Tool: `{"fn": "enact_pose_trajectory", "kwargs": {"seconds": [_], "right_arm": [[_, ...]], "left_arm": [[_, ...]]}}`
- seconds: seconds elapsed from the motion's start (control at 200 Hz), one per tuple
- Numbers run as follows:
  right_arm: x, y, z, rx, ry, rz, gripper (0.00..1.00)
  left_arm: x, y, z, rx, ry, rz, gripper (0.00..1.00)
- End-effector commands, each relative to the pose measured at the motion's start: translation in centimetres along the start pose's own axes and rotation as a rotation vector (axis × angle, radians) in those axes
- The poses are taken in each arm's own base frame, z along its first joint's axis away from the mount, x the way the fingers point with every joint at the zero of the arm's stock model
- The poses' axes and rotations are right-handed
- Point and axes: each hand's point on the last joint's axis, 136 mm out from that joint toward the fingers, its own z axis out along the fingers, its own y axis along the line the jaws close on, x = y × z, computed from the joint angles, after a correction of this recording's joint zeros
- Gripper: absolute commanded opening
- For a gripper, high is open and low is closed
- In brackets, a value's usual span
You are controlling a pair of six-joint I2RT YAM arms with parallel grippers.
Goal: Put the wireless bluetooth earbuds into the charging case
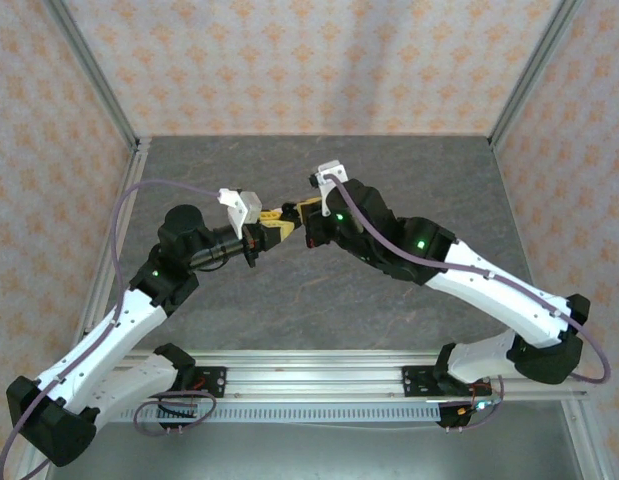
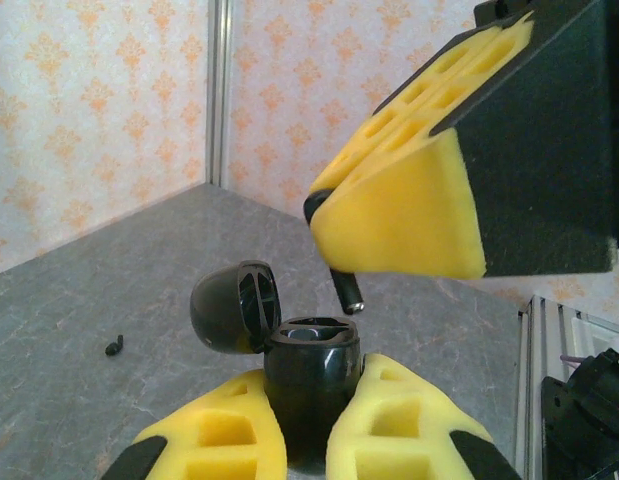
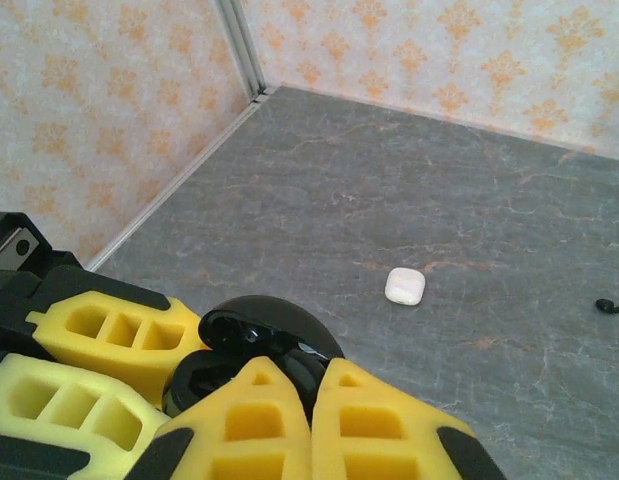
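Right now your charging case (image 2: 311, 385), black with its lid flipped open, stands pinched between the left gripper (image 2: 311, 405) fingers at lower centre. Just above its mouth, the right gripper (image 2: 327, 225) is clamped on what looks like a dark earbud (image 2: 346, 290). A second earbud (image 2: 114, 346) lies on the table (image 2: 89, 290), lower left.

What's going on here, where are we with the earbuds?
The left fingers hold a black charging case upright with its lid flipped open. The right fingers pinch a black earbud, its stem poking out close above the case's opening, not yet seated. A small black piece, possibly the other earbud, lies on the table, and a small white case sits there too, untouched.
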Motion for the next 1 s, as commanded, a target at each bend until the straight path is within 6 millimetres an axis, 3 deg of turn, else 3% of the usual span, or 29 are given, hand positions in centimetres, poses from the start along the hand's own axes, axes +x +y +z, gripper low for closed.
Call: {"fn": "enact_pose_trajectory", "kwargs": {"seconds": [0.0, 0.996], "right_arm": [[-1.4, 1.0, -0.7, -0.037, -0.027, -0.016, 0.05], [0.4, 1.9, 0.6, -0.070, 0.038, -0.045, 0.06]], "left_arm": [[-2.1, -0.7, -0.3, 0.008, -0.052, 0.062, 0.00], [-2.0, 0.2, -0.3, -0.041, -0.045, 0.054, 0.00]]}}
